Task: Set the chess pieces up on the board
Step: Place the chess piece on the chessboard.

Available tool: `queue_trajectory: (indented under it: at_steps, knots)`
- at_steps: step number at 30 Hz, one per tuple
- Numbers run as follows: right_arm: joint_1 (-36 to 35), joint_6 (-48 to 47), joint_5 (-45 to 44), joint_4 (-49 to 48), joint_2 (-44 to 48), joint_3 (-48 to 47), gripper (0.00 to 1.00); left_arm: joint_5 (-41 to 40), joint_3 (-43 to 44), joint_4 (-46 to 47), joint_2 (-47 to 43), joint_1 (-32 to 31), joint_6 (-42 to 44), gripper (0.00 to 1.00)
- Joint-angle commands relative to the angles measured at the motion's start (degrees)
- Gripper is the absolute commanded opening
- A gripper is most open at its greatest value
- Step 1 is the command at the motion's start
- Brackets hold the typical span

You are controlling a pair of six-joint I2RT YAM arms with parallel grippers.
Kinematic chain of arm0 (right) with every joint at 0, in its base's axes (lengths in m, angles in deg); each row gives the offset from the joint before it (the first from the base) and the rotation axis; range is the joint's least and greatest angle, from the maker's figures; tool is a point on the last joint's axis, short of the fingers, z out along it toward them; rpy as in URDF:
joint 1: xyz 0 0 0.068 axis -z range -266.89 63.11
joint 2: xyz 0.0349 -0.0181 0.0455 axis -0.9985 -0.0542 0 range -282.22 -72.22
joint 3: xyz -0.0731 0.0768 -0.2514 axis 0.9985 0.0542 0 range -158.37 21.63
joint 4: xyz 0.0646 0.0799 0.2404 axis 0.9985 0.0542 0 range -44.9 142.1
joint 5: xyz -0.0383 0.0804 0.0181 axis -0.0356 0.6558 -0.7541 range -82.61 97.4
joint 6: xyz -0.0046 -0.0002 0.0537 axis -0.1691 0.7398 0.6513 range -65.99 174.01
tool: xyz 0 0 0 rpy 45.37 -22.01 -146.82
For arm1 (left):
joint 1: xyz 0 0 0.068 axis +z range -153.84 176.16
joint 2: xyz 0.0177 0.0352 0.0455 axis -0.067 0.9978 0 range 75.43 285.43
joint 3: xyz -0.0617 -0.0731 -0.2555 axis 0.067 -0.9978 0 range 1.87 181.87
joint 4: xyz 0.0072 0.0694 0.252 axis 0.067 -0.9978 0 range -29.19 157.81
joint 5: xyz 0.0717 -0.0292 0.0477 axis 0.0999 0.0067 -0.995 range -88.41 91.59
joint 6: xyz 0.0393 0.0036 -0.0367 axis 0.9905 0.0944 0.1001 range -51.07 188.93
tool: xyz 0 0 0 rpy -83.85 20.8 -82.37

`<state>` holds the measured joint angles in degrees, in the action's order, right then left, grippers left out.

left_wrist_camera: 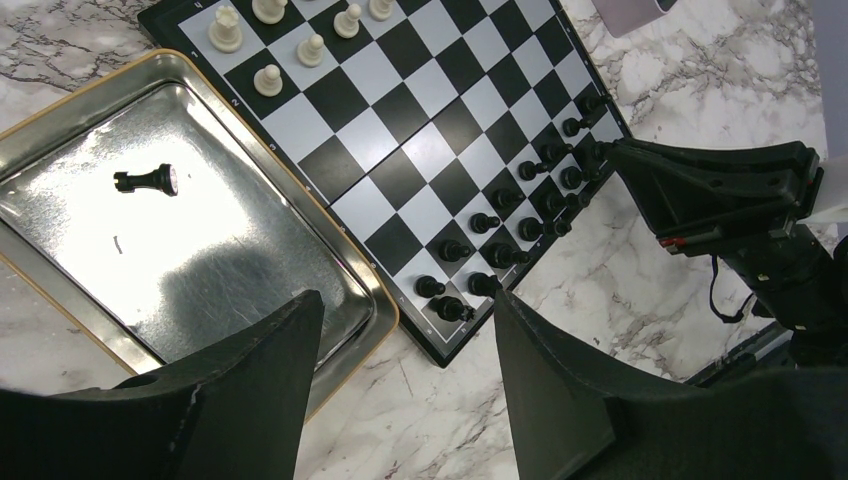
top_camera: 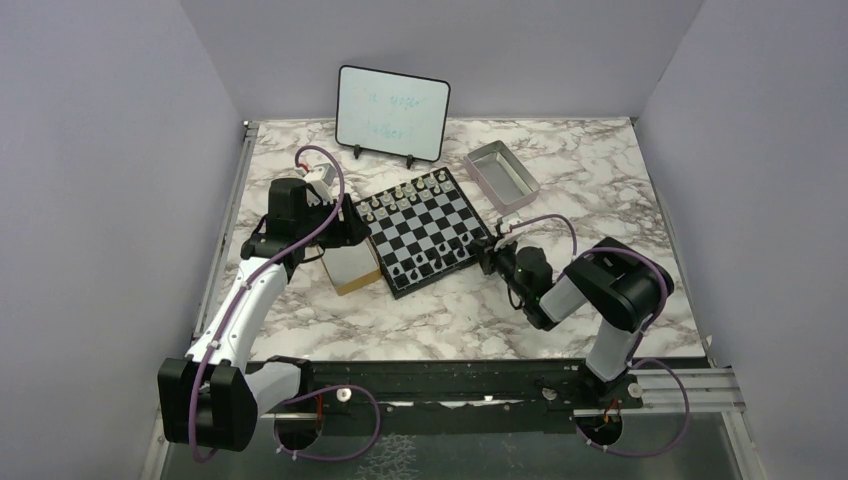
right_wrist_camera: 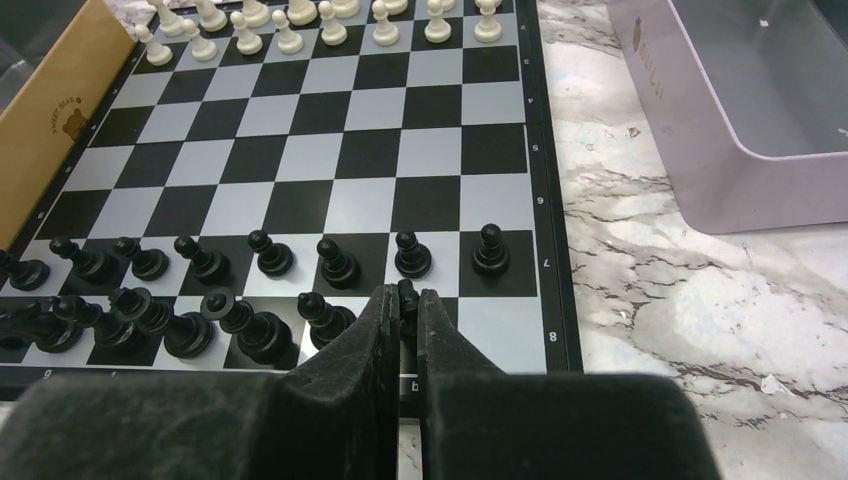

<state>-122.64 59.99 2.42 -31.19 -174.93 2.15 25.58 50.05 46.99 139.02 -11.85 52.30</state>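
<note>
The board (top_camera: 425, 230) lies mid-desk (top_camera: 300, 320), with a box (top_camera: 355, 270) just beside its left edge and a tray (top_camera: 502, 175) near its far right corner. Bare marble shows between the board and the arm bases. Tiny black pieces (right_wrist_camera: 270, 255) stand upright in two rows along the near rim. The right fingers (right_wrist_camera: 370, 340), pressed together, seem to grip a small piece (right_wrist_camera: 407, 293) on the last row. A loose piece (left_wrist_camera: 148, 181) lies flat in the box, its long axis toward the board. The left fingers (left_wrist_camera: 250, 400) hang spread, holding nothing.
</note>
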Motion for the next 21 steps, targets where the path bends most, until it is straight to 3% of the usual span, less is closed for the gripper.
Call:
queue_trajectory:
  at_steps: [1,21]
  knots:
    - [-0.5,-0.4,1.2,0.3,-1.2,-0.8,0.11,0.6,-0.2,0.9,-0.4,-0.3,0.8,0.65]
    - [-0.8,-0.8,1.4,3.3,-0.7,-1.0,0.15,0.5,-0.1,0.8,-0.1,-0.3,0.9,0.65]
